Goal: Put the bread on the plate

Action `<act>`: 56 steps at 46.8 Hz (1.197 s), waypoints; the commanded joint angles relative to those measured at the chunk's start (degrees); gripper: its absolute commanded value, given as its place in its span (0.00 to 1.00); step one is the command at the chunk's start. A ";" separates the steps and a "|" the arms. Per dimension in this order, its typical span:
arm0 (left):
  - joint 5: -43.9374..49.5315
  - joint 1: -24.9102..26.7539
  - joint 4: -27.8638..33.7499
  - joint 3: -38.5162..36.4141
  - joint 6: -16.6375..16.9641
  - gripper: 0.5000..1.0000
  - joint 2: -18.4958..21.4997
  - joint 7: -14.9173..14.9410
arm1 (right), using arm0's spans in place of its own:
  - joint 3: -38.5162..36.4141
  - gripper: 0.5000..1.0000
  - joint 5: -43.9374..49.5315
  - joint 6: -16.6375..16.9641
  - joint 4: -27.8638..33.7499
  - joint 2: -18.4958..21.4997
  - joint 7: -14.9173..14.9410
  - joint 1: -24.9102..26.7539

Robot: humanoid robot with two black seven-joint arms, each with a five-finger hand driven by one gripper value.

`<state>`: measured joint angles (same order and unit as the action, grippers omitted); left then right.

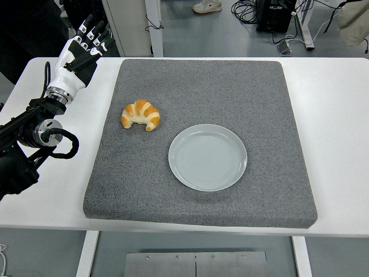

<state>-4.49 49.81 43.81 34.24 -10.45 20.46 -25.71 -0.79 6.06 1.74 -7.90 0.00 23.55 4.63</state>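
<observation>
1. A croissant [140, 115], the bread to be moved, lies on the far-left part of a grey foam mat [253, 92], untouched and well apart from any robot hand.
2. Just near and right of it sits an empty pale plate [207, 157], close to the mat's centre; a strip of bare mat separates the two.
3. The mat covers most of the white counter [334, 115], which is otherwise bare on its right side.
4. The left robot hand [81, 51] hovers off the mat's far-left corner, fingers [91, 24] extended and slightly spread, holding nothing. The right arm is not in sight.
5. Judged from here, the grasp has not begun: the hand must first come right and nearer to reach the croissant.
6. The risks look plain. A curved, flaky pastry could be crushed by too firm a squeeze, or slip out of a loose one during the carry. A low approach might shove it across the mat rather than lift it, and a careless release could leave it hanging over the plate's rim.
</observation>
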 commanded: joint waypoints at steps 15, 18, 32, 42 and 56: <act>-0.96 6.09 3.65 -6.63 1.40 0.87 5.73 5.50 | 0.00 1.00 0.00 0.01 -0.01 0.00 0.00 -0.06; -1.22 7.23 3.74 -8.21 1.40 0.87 5.99 5.32 | 0.00 1.00 0.00 0.01 -0.01 0.00 0.00 -0.06; -8.68 11.98 4.96 -13.84 1.49 0.84 7.13 5.24 | 0.00 1.00 0.00 0.01 0.17 0.00 0.00 -0.06; -22.13 15.14 12.69 -19.20 2.01 0.83 11.52 5.59 | 0.00 1.00 0.00 0.01 0.26 0.00 0.00 -0.06; -36.89 22.44 19.03 -31.59 2.54 0.83 16.80 5.24 | 0.08 1.00 0.00 0.01 0.43 0.00 0.00 -0.06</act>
<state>-36.86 71.26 62.60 4.63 -8.29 36.66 -20.31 -0.74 6.06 1.70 -7.55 0.00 23.55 4.57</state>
